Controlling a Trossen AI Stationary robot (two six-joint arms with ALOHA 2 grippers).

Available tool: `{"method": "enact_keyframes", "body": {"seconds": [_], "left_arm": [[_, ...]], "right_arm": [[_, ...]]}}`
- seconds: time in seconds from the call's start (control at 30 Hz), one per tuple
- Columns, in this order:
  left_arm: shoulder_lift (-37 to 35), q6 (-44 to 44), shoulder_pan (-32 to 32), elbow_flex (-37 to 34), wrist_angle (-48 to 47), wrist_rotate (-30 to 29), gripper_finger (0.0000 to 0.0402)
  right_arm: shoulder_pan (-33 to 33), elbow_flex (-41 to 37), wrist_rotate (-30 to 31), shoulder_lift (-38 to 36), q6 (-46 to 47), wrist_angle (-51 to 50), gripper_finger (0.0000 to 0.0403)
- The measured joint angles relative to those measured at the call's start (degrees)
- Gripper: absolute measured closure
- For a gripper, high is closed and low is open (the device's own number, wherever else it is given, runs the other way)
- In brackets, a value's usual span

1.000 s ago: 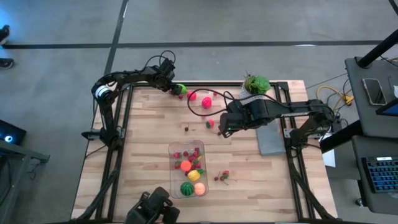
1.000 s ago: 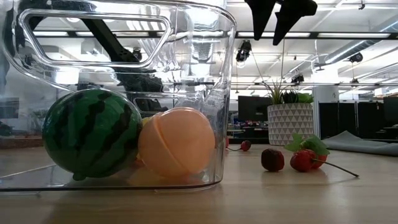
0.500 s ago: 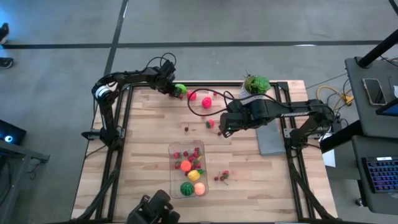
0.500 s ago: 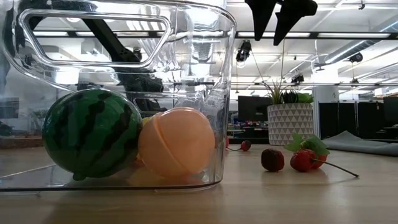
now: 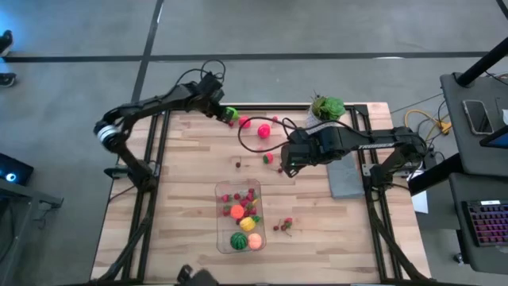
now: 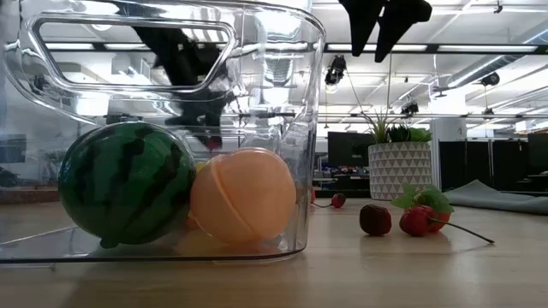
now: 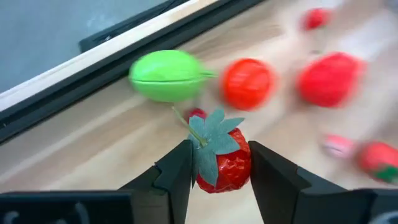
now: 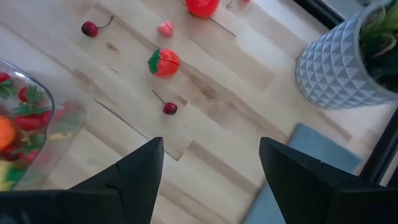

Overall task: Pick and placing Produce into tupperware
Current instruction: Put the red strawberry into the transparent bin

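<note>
A strawberry (image 7: 222, 163) is clasped by the left pincer (image 7: 217, 171) at the surface's (image 5: 159, 206) far edge. The right pincer (image 8: 211, 171) is held spread, empty, mid-surface. Next, carriage to the container (image 5: 224, 238) near the front edge is called for.

Two dark gripper fingers (image 8: 137, 174) stand spread at six o'clock. Between them lies pale wooden tabletop (image 8: 211, 130). A small dark cherry (image 8: 170, 108) sits centre; a clear plastic container (image 8: 43, 134) shows at nine o'clock, a white faceted pot (image 8: 339, 68) at two.
</note>
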Motion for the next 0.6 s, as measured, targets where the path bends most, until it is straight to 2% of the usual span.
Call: {"method": "enact_keyframes", "body": {"seconds": [0.2, 0.37, 0.6], "left_arm": [[-10.6, -4.2, -8.8, -0.2, -4.2, 0.1, 0.0274], [-17.8, -11.2, -20.1, -0.2, -4.7, 0.1, 0.0274], [-19.8, -23.1, -37.1, -0.2, -4.8, -0.9, 0.0273]], "right_arm": [[-0.7, 0.0, 0.7, -0.1, -5.0, 0.2, 0.0145], [-1.3, 0.0, 1.2, -0.4, -8.6, 0.4, 0.0145], [-1.5, 0.0, 1.1, -0.6, -12.8, 0.7, 0.0145]]}}
